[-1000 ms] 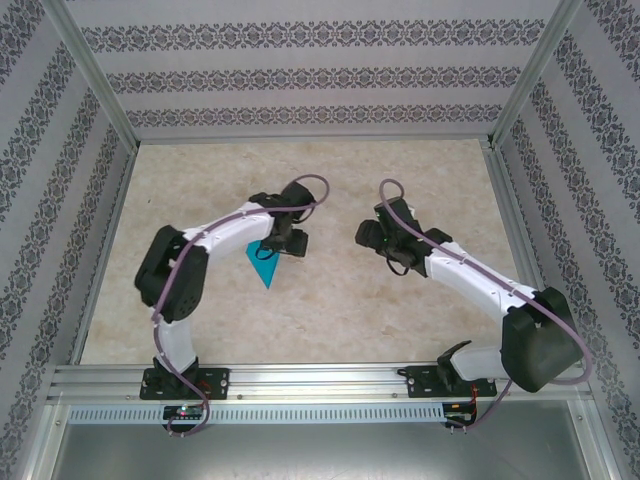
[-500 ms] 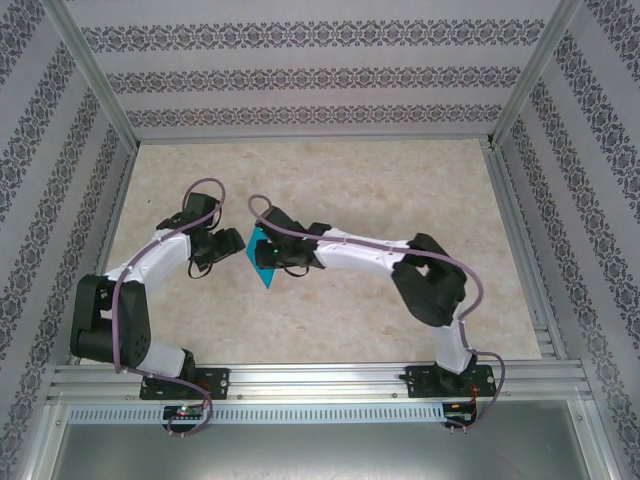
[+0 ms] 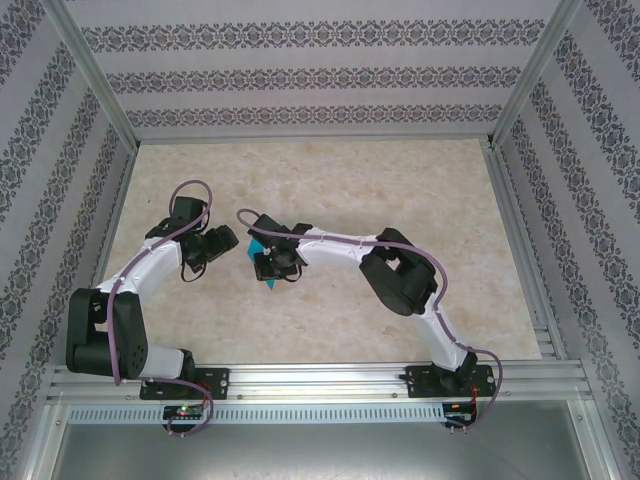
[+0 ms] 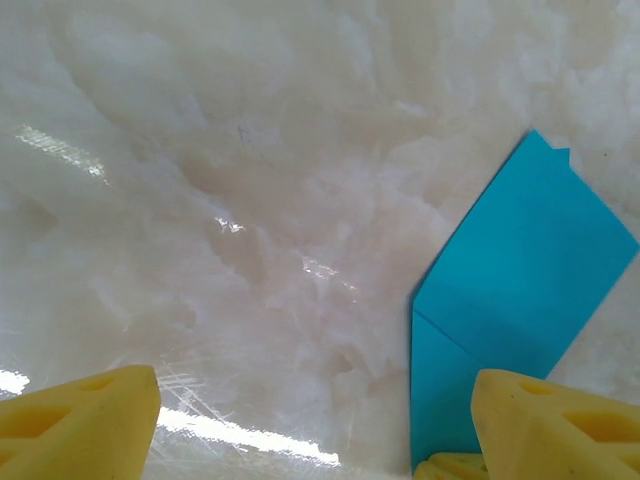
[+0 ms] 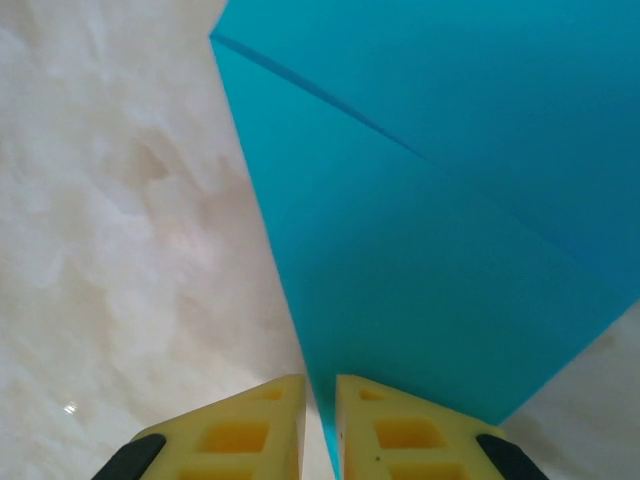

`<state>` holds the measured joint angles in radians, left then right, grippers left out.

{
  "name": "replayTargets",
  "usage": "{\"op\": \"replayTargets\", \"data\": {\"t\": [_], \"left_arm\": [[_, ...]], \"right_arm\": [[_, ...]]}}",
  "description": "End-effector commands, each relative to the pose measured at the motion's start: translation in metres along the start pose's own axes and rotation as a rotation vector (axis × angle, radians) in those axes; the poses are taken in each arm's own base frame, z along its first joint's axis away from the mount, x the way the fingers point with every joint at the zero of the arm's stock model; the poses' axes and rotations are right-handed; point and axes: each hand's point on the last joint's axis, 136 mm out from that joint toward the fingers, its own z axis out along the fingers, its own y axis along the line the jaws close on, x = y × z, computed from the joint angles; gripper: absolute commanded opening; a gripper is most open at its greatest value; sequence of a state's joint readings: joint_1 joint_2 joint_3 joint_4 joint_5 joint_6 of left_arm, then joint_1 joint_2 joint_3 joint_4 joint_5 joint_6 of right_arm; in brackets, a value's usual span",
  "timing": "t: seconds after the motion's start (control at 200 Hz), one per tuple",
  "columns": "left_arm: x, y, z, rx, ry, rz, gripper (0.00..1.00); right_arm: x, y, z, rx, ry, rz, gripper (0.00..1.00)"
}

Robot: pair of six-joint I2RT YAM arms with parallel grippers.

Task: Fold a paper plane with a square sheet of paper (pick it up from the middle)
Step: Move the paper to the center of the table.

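Risk: right pincer (image 5: 320, 395) may grip paper plane (image 5: 430, 200) by thin edge only. Pull or lift may let paper slip, tear or crumple, and folds may spring open. Left pincer (image 4: 315, 430) close by, so arm collision possible.
Right pincer: jaws almost together, at paper plane edge, not pinching it yet.
Left pincer: wide apart, holding nothing. One fingertip (image 4: 550, 420) at paper plane edge, contact unclear.
Paper plane on tabletop (image 3: 400, 190), left of middle.

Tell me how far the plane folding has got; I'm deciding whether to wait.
Done: the blue paper already carries folds, giving a pointed shape with overlapping layers and creases. In hand: the right gripper is at its edge, not yet closed on it, while the left gripper hangs open beside it. Left: it looks like a flat, part-folded dart, so further folds probably remain, though I can't say how many.
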<state>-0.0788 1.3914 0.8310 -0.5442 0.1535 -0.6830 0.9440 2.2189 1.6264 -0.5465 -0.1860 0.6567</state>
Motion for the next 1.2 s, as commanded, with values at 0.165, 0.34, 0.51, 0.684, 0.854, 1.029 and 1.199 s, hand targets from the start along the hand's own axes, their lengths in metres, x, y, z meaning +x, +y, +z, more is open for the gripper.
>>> {"op": "replayTargets", "data": {"t": [0.165, 0.34, 0.51, 0.684, 0.854, 1.029, 1.199], "left_arm": [[-0.005, -0.014, 0.0, 0.084, -0.013, 0.033, 0.94], [0.002, -0.027, 0.002, 0.178, 0.014, 0.039, 1.0], [0.015, -0.048, 0.006, 0.301, 0.078, 0.032, 1.0], [0.039, -0.062, 0.015, 0.356, 0.168, 0.05, 1.0], [0.061, -0.075, 0.021, 0.38, 0.245, 0.081, 0.98], [0.081, -0.086, 0.028, 0.391, 0.331, 0.113, 0.92], [0.091, -0.095, 0.034, 0.393, 0.363, 0.131, 0.87]], "right_arm": [[0.048, -0.076, -0.028, 0.044, 0.198, -0.241, 0.16], [0.032, -0.092, -0.066, -0.011, 0.138, -0.284, 0.21], [-0.012, -0.068, -0.103, -0.06, -0.12, -0.098, 0.36], [-0.026, -0.074, -0.099, -0.045, -0.284, 0.245, 0.38], [-0.031, -0.069, -0.078, -0.058, -0.295, 0.331, 0.34], [-0.034, -0.087, -0.062, -0.038, -0.291, 0.375, 0.32], [-0.028, -0.101, -0.049, -0.034, -0.267, 0.421, 0.31]]}}
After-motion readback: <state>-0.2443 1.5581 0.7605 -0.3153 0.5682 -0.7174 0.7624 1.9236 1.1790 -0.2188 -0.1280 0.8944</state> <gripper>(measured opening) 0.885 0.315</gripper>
